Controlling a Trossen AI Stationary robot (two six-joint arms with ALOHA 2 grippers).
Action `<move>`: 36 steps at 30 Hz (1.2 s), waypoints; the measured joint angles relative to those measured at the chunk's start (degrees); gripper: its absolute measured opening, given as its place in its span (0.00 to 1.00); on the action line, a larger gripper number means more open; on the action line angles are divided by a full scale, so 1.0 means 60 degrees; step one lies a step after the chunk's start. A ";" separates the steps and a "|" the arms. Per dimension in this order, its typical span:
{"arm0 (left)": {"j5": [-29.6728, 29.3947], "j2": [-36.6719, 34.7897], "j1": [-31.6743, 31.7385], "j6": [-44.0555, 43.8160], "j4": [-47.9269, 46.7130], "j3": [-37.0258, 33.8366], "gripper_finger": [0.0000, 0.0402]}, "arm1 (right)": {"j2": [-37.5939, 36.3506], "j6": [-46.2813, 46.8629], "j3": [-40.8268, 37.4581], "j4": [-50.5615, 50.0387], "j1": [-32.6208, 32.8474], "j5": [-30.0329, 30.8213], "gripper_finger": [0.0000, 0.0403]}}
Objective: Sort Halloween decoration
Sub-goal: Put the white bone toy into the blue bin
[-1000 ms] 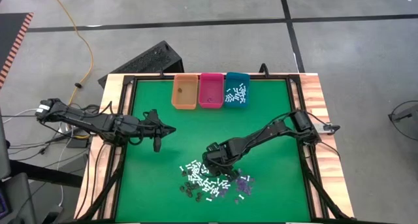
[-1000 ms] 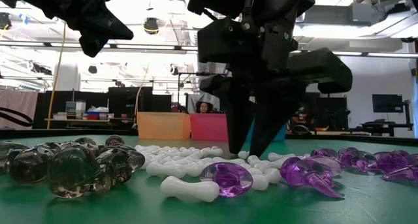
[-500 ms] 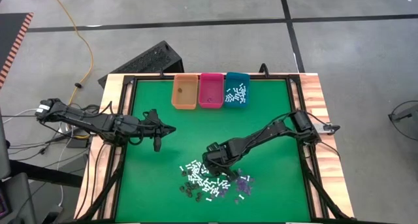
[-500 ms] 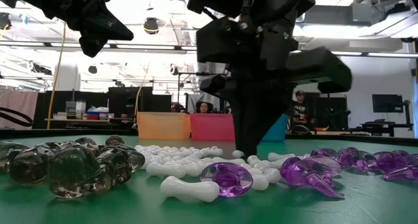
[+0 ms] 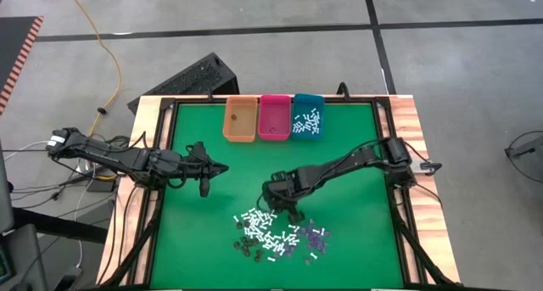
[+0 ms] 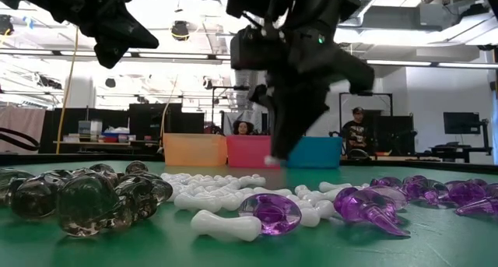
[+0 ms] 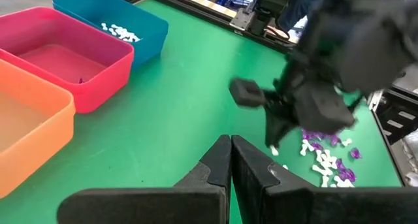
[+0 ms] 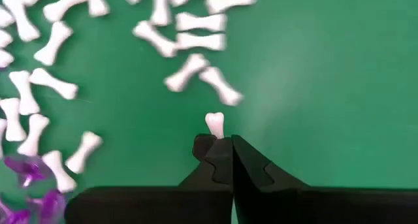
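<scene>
The Halloween decoration lies as a heap (image 5: pixel 271 238) near the table's front edge: white bone-shaped sticks (image 6: pixel 226 195), purple bits (image 6: pixel 373 202) and dark see-through bits (image 6: pixel 78 195). My right gripper (image 8: pixel 224 145) hangs just beyond the heap's far side, shut on one white stick (image 8: pixel 214 125). At the table's left, my left gripper (image 7: pixel 230 142) is shut on nothing and held above the mat. At the far edge stand an orange bin (image 5: pixel 240 120), a pink bin (image 5: pixel 274 117) and a teal bin (image 5: pixel 307 115) with white sticks in it. My right gripper pinches one end of the white stick (image 8: pixel 215 134) between its two fingertips. The fingers come steeply from above, slanting down. The stick's other end (image 6: pixel 270 161) pokes out past the tips, lifted clear of the mat and the heap.
Bare green mat (image 5: pixel 254 168) lies between the heap and the bins. A black frame and wooden rim (image 5: pixel 407 121) edge the table. In the low view, people show in the room behind the bins.
My right gripper has shut on a white stick at the heap's far side. It has then risen and gone toward the far edge, rolling a little. The stick has come up clear of the mat, and the other pieces have stayed put.
</scene>
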 joint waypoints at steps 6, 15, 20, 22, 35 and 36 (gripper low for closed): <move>0.0028 0.0000 0.0002 0.0000 -0.0106 0.0000 0.00 | -0.0941 -0.0109 0.0000 -0.0688 -0.0945 0.0059 0.05; 0.0035 0.0000 0.0002 -0.0093 -0.0215 0.0000 0.00 | -0.2712 -0.0393 0.0010 -0.2033 -0.3655 0.0787 0.06; 0.0048 0.0000 0.0002 -0.0166 -0.0216 0.0000 0.00 | -0.3126 -0.0149 0.0018 -0.2476 -0.5548 0.0889 0.06; 0.0047 -0.0001 0.0001 -0.0189 -0.0215 0.0000 0.00 | -0.3113 0.0093 0.0018 -0.2497 -0.6206 0.0885 0.06; 0.0036 -0.0003 -0.0002 -0.0233 -0.0228 0.0000 0.00 | -0.1657 0.0424 0.0018 -0.2212 -0.8020 0.1045 0.20; 0.0026 0.0000 -0.0002 -0.0236 -0.0244 0.0000 0.00 | -0.1635 0.0373 0.0018 -0.2209 -0.8056 0.1031 0.23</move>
